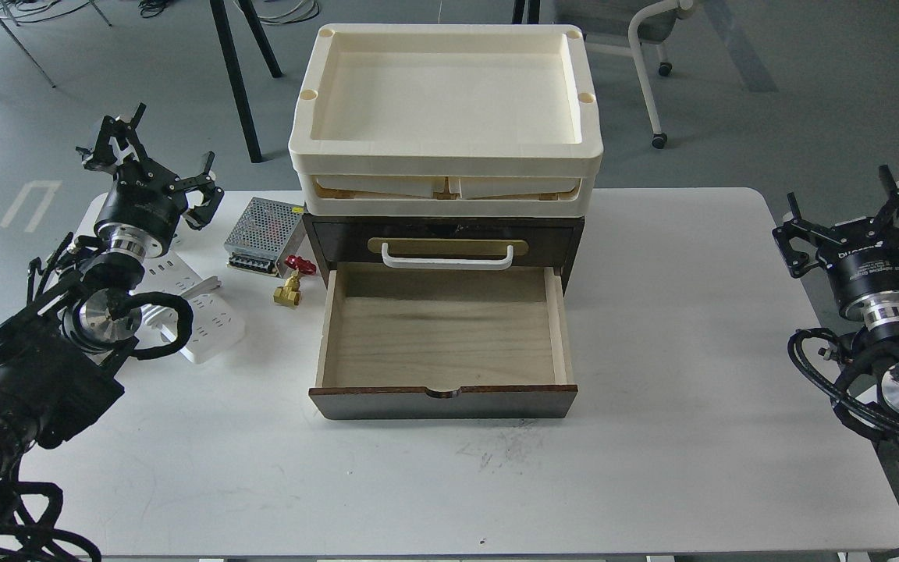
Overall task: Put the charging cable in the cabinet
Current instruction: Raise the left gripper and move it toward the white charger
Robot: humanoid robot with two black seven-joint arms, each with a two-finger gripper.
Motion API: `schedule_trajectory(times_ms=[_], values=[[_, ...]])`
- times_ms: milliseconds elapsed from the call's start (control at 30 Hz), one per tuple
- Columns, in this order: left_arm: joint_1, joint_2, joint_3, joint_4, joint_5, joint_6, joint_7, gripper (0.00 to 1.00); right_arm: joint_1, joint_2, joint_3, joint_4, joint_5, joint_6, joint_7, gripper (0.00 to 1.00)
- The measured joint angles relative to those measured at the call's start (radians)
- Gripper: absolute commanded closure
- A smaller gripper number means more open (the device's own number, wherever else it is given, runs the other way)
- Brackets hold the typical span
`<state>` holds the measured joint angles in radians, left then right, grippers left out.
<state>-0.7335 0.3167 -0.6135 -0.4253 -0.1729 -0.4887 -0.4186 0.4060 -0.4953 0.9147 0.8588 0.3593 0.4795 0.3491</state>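
Note:
The charging cable, a white power strip with its cord wound around it, lies on the table's left side, partly hidden behind my left arm. The cabinet stands at the table's middle back; its lower drawer is pulled out and its light wood inside holds nothing. The upper drawer, with a white handle, is closed. My left gripper hangs open above the table's far left corner, beyond the cable and holding nothing. My right gripper is open off the table's right edge.
Two cream plastic trays are stacked on top of the cabinet. A silver perforated power-supply box and a small brass valve with a red handle lie between the cable and the cabinet. Chair and table legs stand on the floor behind.

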Motion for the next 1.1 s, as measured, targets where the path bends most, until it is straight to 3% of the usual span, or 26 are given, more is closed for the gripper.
schedule_trajectory(times_ms=[400, 667, 867, 1000, 1100], values=[[-0.005, 0.057, -0.037, -0.04, -0.003, 0.0, 0.01, 0.0, -0.007, 0.001, -0.007, 0.035, -0.005, -0.04, 0.003, 0.0], [-0.016, 0.298, -0.012, -0.179, 0.148, 0.0, 0.005, 0.01, -0.009, 0.0, -0.003, 0.037, -0.005, -0.04, 0.017, 0.0], [-0.041, 0.505, -0.011, -0.443, 0.519, 0.003, 0.004, 0.01, -0.009, 0.0, -0.005, 0.038, -0.005, -0.04, 0.021, 0.0], [-0.049, 0.582, -0.01, -0.626, 0.894, 0.076, 0.006, 0.01, -0.009, 0.001, -0.01, 0.037, -0.008, -0.04, 0.021, 0.0], [-0.051, 0.625, -0.01, -0.7, 1.168, 0.111, 0.01, 0.01, -0.009, 0.001, -0.012, 0.037, -0.008, -0.04, 0.021, 0.0]])
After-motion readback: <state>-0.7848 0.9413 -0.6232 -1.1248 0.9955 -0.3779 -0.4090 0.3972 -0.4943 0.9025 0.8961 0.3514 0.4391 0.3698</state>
